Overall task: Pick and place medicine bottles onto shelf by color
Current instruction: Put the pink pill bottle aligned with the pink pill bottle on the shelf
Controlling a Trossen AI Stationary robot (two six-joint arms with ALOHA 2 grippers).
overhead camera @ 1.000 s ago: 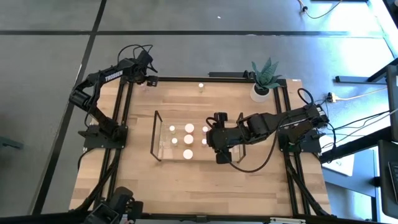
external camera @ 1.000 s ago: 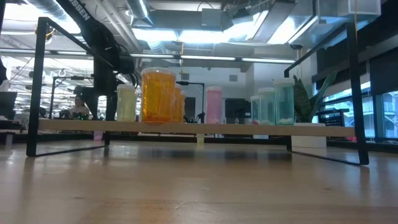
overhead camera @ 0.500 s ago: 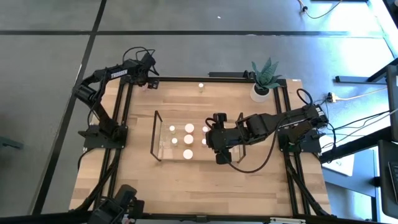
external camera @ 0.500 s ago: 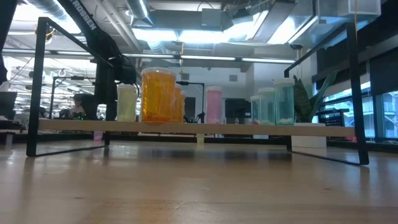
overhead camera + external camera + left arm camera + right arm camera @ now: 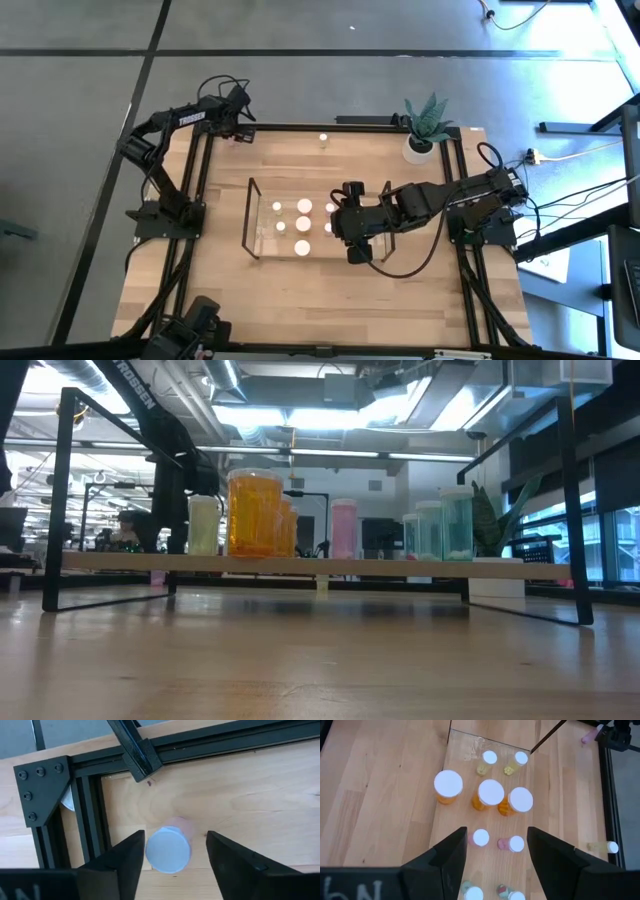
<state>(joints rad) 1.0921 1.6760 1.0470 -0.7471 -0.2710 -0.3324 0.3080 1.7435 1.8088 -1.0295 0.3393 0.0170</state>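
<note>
The left pincer (image 5: pixel 172 857) is hovering spread around a pink medicine bottle (image 5: pixel 170 847) at the worktop's (image 5: pixel 280 275) far-left corner, apparently not touching. The right pincer (image 5: pixel 495 852) is hanging spread above the shelf (image 5: pixel 252 215).

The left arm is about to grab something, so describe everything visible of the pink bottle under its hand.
The pink bottle is small and round, with a pale translucent pink body and a white cap. It stands upright on the wood table at a corner, beside the black frame. The left hand hangs over it, fingers open on either side, not touching it.
</note>
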